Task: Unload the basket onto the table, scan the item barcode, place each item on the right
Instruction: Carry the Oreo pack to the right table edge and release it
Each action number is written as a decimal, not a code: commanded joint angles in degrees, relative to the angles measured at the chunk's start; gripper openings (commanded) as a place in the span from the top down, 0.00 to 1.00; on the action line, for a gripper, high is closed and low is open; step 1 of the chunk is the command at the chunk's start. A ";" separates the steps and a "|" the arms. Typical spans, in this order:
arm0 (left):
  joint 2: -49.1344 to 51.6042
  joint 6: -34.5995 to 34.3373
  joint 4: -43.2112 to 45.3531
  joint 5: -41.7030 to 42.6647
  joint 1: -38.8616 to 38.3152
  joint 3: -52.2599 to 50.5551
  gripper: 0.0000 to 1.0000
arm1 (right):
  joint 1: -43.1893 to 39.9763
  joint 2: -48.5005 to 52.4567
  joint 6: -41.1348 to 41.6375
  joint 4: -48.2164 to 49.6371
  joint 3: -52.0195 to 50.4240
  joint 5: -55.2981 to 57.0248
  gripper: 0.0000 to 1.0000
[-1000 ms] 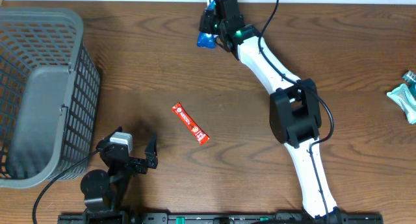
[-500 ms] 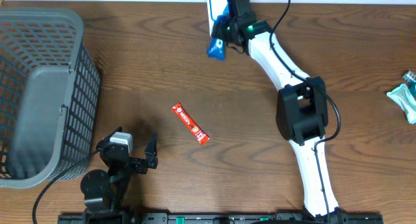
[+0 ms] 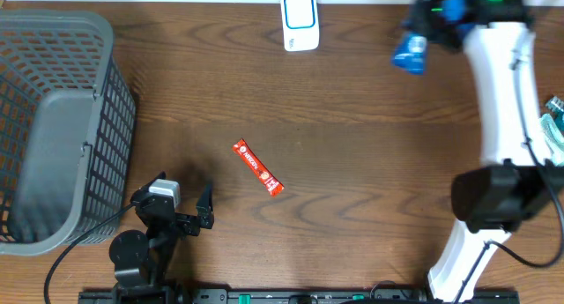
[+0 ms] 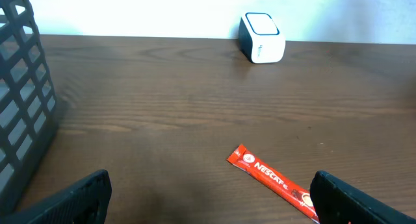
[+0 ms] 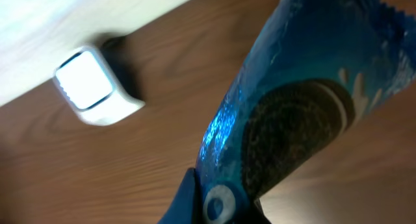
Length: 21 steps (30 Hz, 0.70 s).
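Where overhead smears right gripper (image 3: 434, 15) at far right, jaws unreadable. Right wrist view is filled by blue cookie packet (image 5: 292, 113), clamped tight at lower end, fingers mostly hidden behind it. Packet well right of barcode scanner (image 3: 300, 22). Barcode not discernible. Left gripper (image 3: 174, 207) spread wide, empty, beside grey basket (image 3: 53, 40). Left wrist view makes lettering legible on red Nescafé stick (image 4: 273, 178). Teal packet (image 3: 551, 132) cut off at edge.

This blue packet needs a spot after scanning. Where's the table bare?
Bare wood: between scanner and red stick, and from the stick rightward to the right arm holding the blue packet. Crowded: the left, with basket and left gripper.
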 commanded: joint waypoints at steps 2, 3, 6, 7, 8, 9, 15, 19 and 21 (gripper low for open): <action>-0.39 0.79 -0.17 0.35 0.13 -1.31 0.02 | -5.53 2.60 -11.72 -3.32 -1.90 8.61 0.99; -0.39 0.79 -0.17 0.35 0.13 -1.31 0.02 | -6.99 3.13 -12.33 -3.37 -2.89 11.34 0.99; -0.39 0.79 -0.17 0.35 0.13 -1.31 0.02 | -10.80 4.85 -12.37 -0.26 -7.32 17.35 0.99; -0.39 0.79 -0.17 0.35 0.13 -1.31 0.02 | -12.07 5.42 -12.83 1.49 -9.29 18.14 0.99; -0.39 0.79 -0.17 0.37 0.13 -1.31 0.02 | -13.11 5.81 -13.55 3.04 -11.04 18.32 0.99; -0.39 0.79 -0.17 0.35 0.13 -1.31 0.02 | -14.45 6.43 -14.51 5.35 -13.42 18.56 0.99; -0.39 0.79 -0.17 0.35 0.13 -1.31 0.02 | -22.29 8.41 -15.98 18.34 -25.64 21.73 0.99; -0.39 0.79 -0.17 0.37 0.13 -1.31 0.02 | -27.71 8.52 -13.75 22.86 -30.18 20.79 0.99; -0.39 0.79 -0.17 0.37 0.13 -1.31 0.02 | -29.22 8.50 -12.90 22.84 -30.12 18.47 0.95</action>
